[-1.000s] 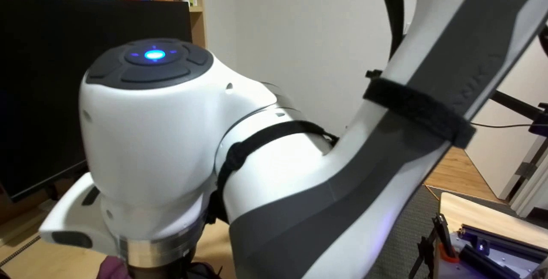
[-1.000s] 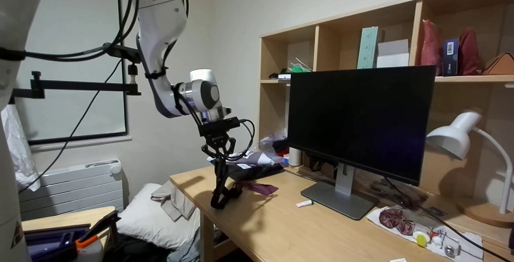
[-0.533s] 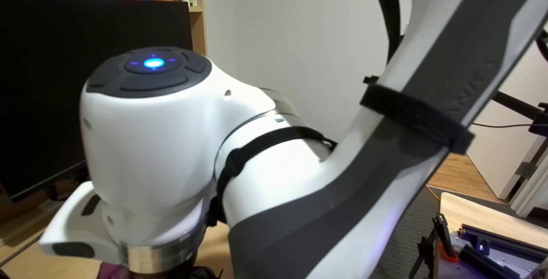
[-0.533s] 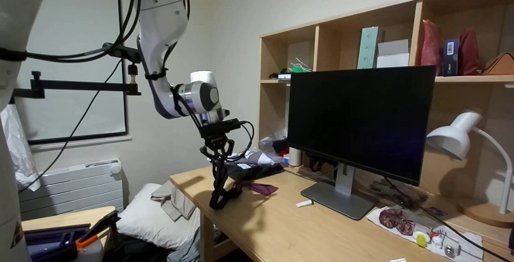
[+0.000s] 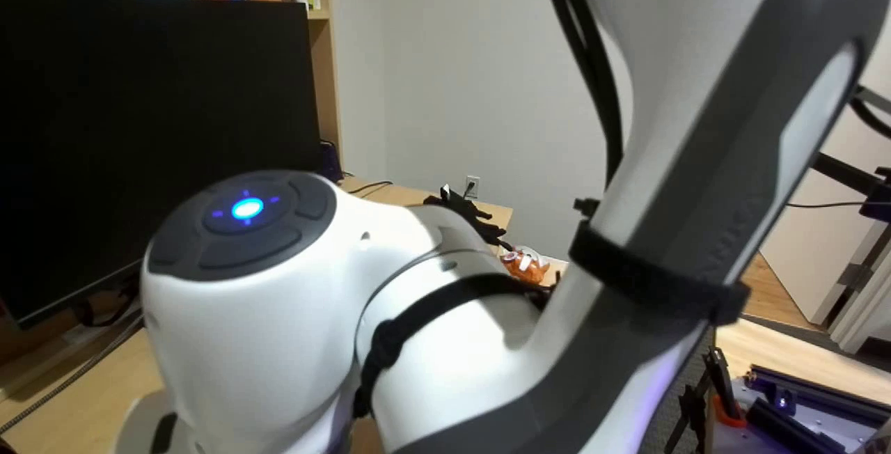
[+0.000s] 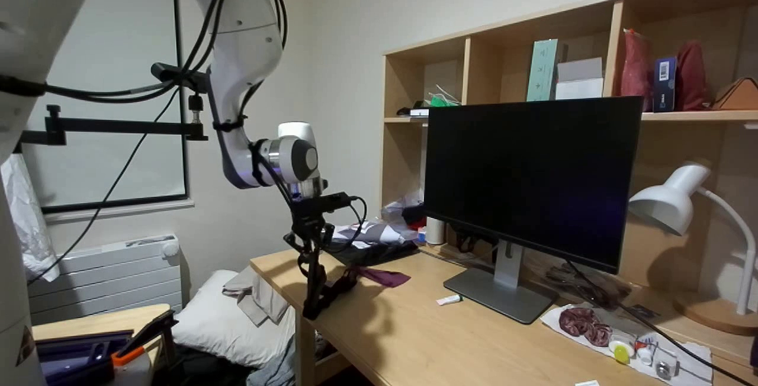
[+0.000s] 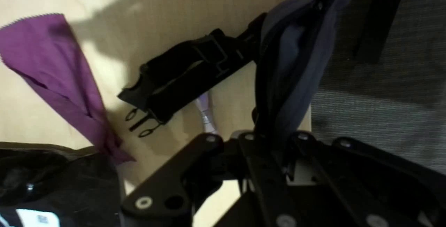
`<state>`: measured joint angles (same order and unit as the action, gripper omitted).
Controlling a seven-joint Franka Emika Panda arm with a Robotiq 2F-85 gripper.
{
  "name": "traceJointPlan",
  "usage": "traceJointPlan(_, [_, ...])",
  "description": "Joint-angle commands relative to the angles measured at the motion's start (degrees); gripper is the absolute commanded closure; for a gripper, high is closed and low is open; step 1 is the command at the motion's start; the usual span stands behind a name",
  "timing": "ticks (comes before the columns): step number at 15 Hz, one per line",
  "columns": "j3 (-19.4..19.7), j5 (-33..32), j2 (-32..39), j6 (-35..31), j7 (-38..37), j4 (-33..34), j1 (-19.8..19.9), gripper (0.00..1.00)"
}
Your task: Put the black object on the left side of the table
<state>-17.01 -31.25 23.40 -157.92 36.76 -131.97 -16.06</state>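
The black object is a dark pouch (image 7: 296, 53) with a zip and a black strap (image 7: 195, 70) that ends in an open buckle. My gripper (image 7: 276, 138) is shut on the pouch's near end, between its fingers in the wrist view. In an exterior view the gripper (image 6: 308, 253) is above the table's (image 6: 426, 338) far left end, and the pouch (image 6: 314, 291) hangs below it. Its strap reaches toward the tabletop; I cannot tell how much of it rests there. In an exterior view the arm hides the gripper and pouch.
A purple cloth (image 7: 59, 67) and a black plastic packet (image 7: 69, 188) lie beside the strap. A small pale lilac thing (image 7: 206, 114) lies under it. The table edge (image 7: 309, 120) runs close by the pouch. A monitor (image 6: 533, 179) stands farther along, with a white tube (image 6: 449, 300) in front.
The arm has come down, clearly lower in both exterior views. The gripper, with the pouch, has shifted down and slightly toward the table's near-left edge. The purple cloth has not moved.
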Motion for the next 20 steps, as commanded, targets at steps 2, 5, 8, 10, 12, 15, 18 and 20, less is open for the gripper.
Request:
traceJointPlan(2, [-1.2, -2.1, 5.5, 0.6, 10.6, 2.0, -0.1, 0.93])
traceJointPlan(5, [0.8, -5.6, 7.1, 0.6, 11.8, 3.8, -2.2, 0.93])
traceJointPlan(8, [1.5, -7.3, 8.1, 0.1, 11.0, 5.1, -2.9, 0.66])
traceJointPlan(10, [1.1, -6.2, 8.2, -0.1, 10.3, 5.8, -2.5, 0.54])
traceJointPlan(12, [0.6, -5.0, 8.0, -1.0, 9.8, 6.3, -1.9, 0.41])
traceJointPlan(15, [-1.3, -2.3, 7.1, -2.0, 10.7, 6.6, -0.3, 0.22])
traceJointPlan(18, [-5.2, 3.9, 6.3, -0.8, 13.3, 6.7, 2.6, 0.03])
traceJointPlan(20, [-8.0, 8.8, 5.8, -0.3, 15.5, 6.7, 4.4, 0.00])
